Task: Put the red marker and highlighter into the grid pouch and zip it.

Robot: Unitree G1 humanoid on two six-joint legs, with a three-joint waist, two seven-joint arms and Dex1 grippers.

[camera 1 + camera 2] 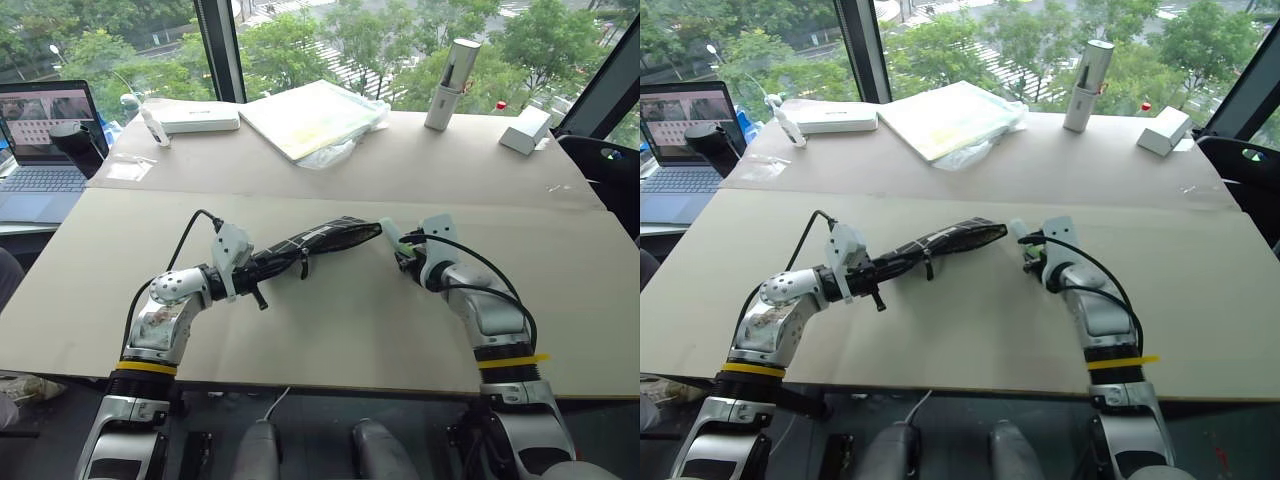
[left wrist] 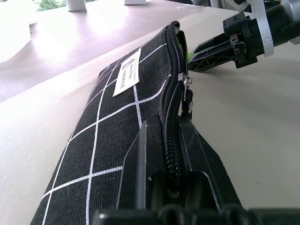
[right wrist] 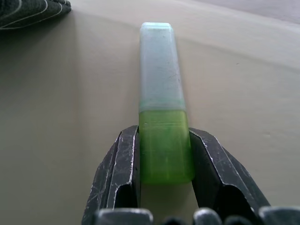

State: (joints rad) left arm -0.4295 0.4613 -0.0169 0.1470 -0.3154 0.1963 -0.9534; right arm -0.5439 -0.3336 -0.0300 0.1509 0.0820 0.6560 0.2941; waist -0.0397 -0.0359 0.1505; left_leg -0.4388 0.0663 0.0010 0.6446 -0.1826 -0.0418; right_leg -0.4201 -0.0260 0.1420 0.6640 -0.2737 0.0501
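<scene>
Right pincer [image 3: 164, 183] clamps translucent highlighter [image 3: 161, 84] (glossy green cap end).

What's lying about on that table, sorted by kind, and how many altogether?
Pens: 1, highlighter
Pouches: 1, grid pouch
White boxes: 2, flat box, small box
Bagged pads: 1, pad
Upright cylinders: 1, cylinder
Bottles: 1, white bottle
Plastic packets: 1, clear packet
Total: 8

A small white sewn label [image 2: 126, 72] on the black, white-gridded fabric pouch [image 2: 108, 136] carries print too small and tilted to read.
</scene>
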